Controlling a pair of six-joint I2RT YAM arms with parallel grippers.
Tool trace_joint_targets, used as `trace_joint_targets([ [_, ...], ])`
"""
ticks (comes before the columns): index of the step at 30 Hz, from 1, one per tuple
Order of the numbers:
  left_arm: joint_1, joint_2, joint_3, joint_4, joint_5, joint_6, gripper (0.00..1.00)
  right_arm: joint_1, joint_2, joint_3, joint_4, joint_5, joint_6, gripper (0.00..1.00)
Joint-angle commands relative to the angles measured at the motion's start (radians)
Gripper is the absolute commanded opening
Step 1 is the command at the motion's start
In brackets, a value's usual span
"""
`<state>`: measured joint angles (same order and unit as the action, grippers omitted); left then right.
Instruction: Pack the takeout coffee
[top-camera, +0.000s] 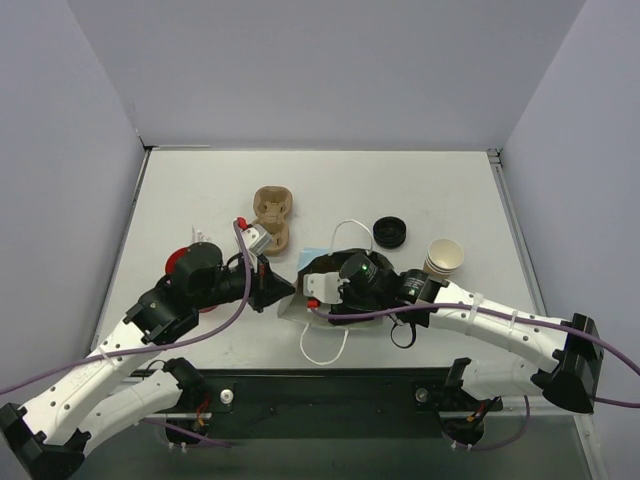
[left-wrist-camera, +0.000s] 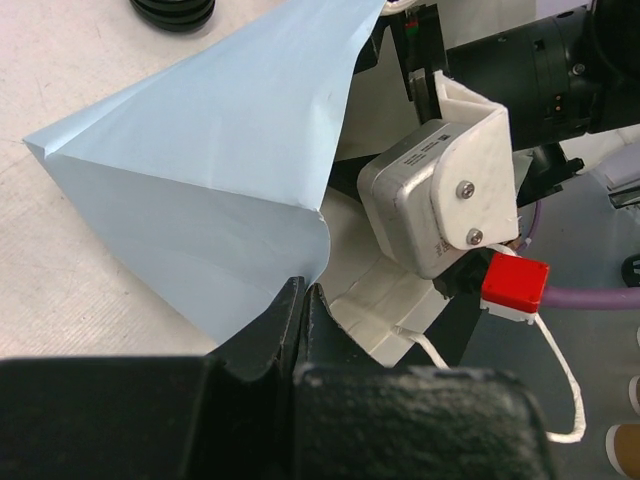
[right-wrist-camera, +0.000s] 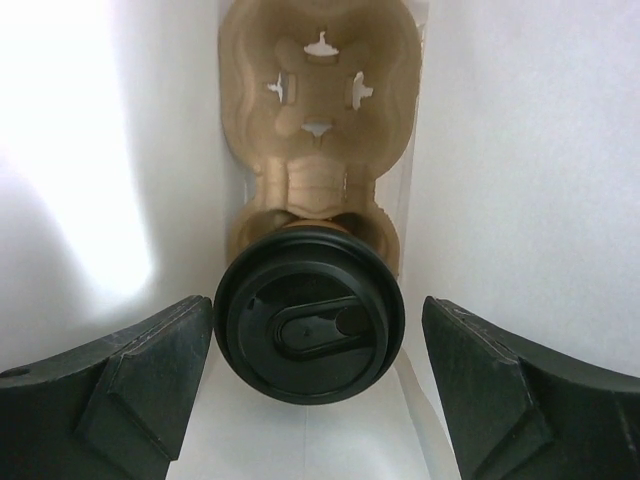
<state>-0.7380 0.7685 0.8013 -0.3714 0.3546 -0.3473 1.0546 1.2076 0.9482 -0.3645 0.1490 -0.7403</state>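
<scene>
Black fingers (right-wrist-camera: 130, 390) of the right gripper (right-wrist-camera: 315, 312) are seen at the bottom corners of the right wrist view. They are spread wide, and a clear gap is left on each side of the brown kraft cup (right-wrist-camera: 308, 325) between them, so nothing is gripped. The cup is viewed almost end-on, so that little but its black round lid (right-wrist-camera: 300, 285) is shown. It is seated in the near hole of a tan pulp tray (right-wrist-camera: 318, 150), whose far hole with its cut tabs is seen beyond. Pale walls are seen close on both sides of the tray, seemingly the white inside of a bag. In the left wrist view the left gripper (left-wrist-camera: 303, 318) is closed, with an edge of the light blue paper bag (left-wrist-camera: 190, 170) pinched between its jaws. The bag's white lining is exposed beside the pinch, and the right arm's wrist camera (left-wrist-camera: 445, 195) is seen just beside it. From above, both grippers are found at the bag near the middle of the table (top-camera: 200, 180). A tan tray (top-camera: 272, 208) is seen on the table beyond the left gripper; whether it is the same tray cannot be told. A loose black lid (top-camera: 391, 232) and an open paper cup (top-camera: 445, 256) are set near each other just beyond the right forearm. The red cup (top-camera: 181, 262) is mostly hidden beneath the left arm, apart from the bag.
</scene>
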Motion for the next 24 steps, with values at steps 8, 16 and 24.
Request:
trace_joint_targets([
  [8,-0.004,0.077,0.134,-0.118,-0.025,-0.012,0.0,0.002,-0.026,0.093,-0.063,-0.006,0.062,0.88],
  [16,-0.02,0.127,0.213,-0.156,-0.046,-0.033,0.0,0.001,-0.042,0.09,-0.08,-0.026,0.085,0.76],
  [24,-0.031,0.178,0.248,-0.195,-0.054,-0.053,0.0,0.001,-0.051,0.109,-0.085,-0.022,0.127,0.74],
])
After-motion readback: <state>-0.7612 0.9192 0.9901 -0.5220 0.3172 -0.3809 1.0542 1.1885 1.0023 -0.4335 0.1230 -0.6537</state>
